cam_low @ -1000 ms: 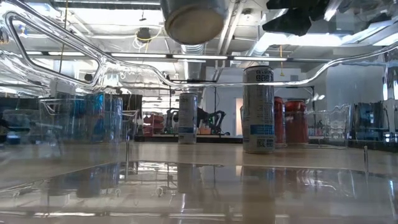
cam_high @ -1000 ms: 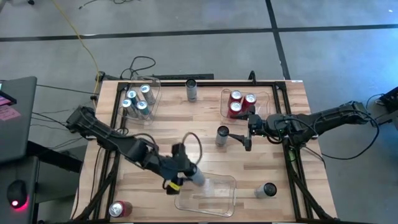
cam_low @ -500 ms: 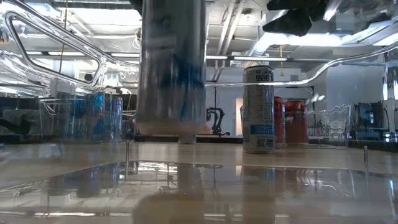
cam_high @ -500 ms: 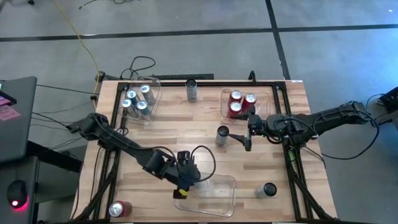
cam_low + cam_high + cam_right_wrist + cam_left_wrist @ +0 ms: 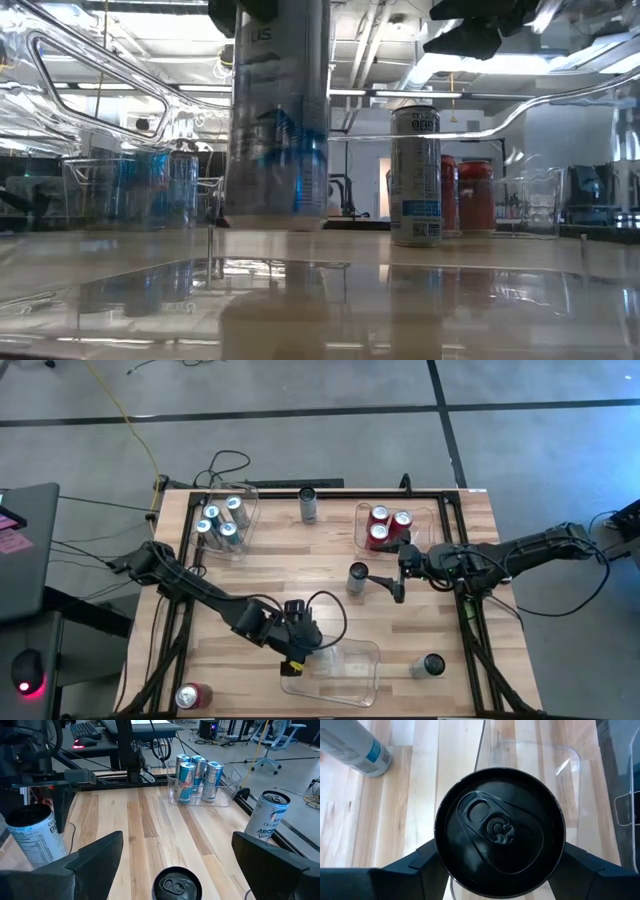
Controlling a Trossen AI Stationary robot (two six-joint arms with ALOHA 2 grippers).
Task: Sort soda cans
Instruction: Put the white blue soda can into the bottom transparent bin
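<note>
A: From above, where is the left gripper (image 5: 300,652)?
B: At the left end of the near bin (image 5: 355,698), above the table (image 5: 270,575), and it covers the can there. The right gripper (image 5: 398,576) hangs mid-table, jaws spread and holding nothing, just beside a grey can (image 5: 357,577). Four blue cans (image 5: 222,520) stand in the far left bin (image 5: 248,495) and three red cans (image 5: 386,526) in the far right bin (image 5: 428,518).

A: And level with the table?
B: The upright can (image 5: 275,130) fills the foreground inside the near bin, its base low by the floor. The grey can (image 5: 415,175) stands behind it, with red cans (image 5: 465,195) past that.

A: The left wrist?
B: The can's black top (image 5: 500,827) sits between the fingers (image 5: 420,867). They flank it closely, but I cannot tell whether they clamp it or have let go.

A: The right wrist?
B: The right gripper (image 5: 177,840) is wide open above the grey can (image 5: 177,885), with the blue cans (image 5: 196,775) beyond.
</note>
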